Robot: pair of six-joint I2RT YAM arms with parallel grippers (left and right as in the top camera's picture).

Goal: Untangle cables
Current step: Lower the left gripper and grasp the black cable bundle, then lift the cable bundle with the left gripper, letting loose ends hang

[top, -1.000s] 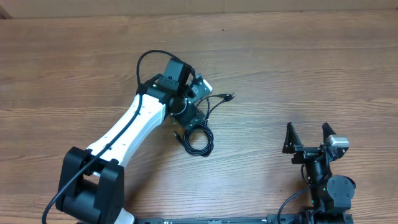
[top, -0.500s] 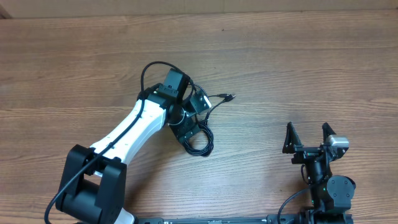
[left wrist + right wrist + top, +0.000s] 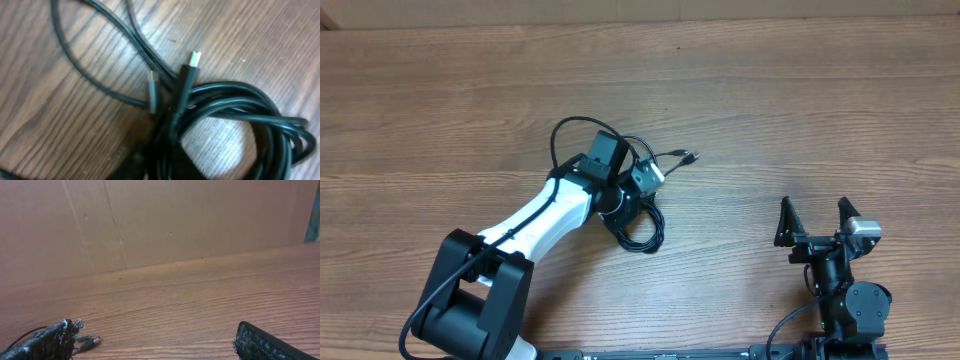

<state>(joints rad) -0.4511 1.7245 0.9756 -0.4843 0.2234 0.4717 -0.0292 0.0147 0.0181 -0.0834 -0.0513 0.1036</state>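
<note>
Cables [image 3: 181,107] coil directly under your left gripper [image 3: 628,203], apparently; its closure cannot tell. Right gripper [image 3: 815,220] spread, well apart.

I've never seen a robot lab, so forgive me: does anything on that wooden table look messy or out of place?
Only the thin black cables: they lie tangled in an overlapping coil on the wooden table, with two small plug ends poking across the loops. Nothing looks spilled or broken.
</note>
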